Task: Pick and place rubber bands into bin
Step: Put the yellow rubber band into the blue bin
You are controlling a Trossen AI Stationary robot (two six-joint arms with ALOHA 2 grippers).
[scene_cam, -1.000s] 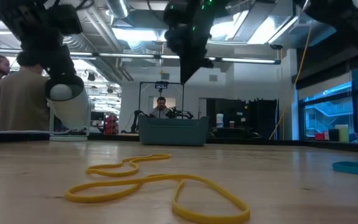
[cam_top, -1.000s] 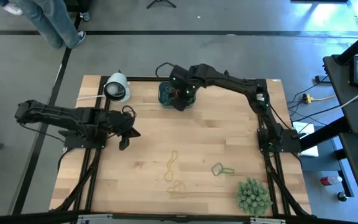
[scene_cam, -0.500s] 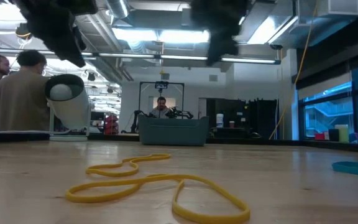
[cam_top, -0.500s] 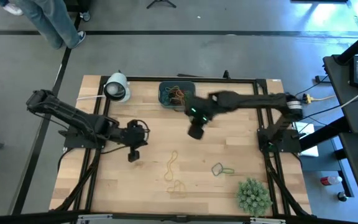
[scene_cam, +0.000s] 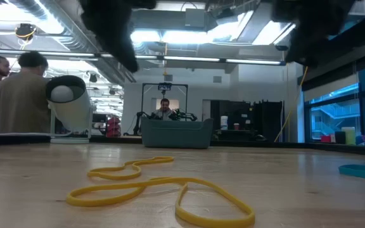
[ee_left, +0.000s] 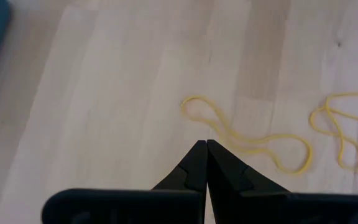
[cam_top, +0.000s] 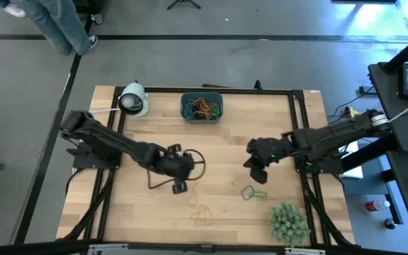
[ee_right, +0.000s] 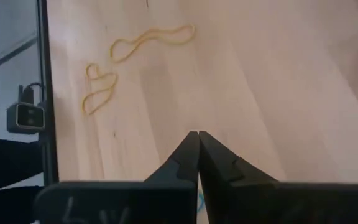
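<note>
The teal bin (cam_top: 202,108) stands at the table's far edge and holds several red, orange and green rubber bands (cam_top: 204,108). Two yellow bands (cam_top: 195,185) (cam_top: 202,212) lie on the wood near the front, and a green and a teal one (cam_top: 252,192) lie to their right. My left gripper (cam_top: 179,188) hangs shut above the table, just left of the upper yellow band (ee_left: 247,140). My right gripper (cam_top: 255,176) hangs shut above the wood, just on the far side of the green band. Neither holds anything.
A white roll (cam_top: 133,99) lies at the far left corner, and a bushy green plant (cam_top: 289,222) stands at the near right corner. People show beyond the table in the low view (scene_cam: 18,95). Bare wood lies between the bin and the loose bands.
My left gripper has swung from the table's left side toward the middle and the yellow bands. My right gripper has left the bin and travelled toward the near right, sinking a little, to just beyond the green band. No band has moved.
</note>
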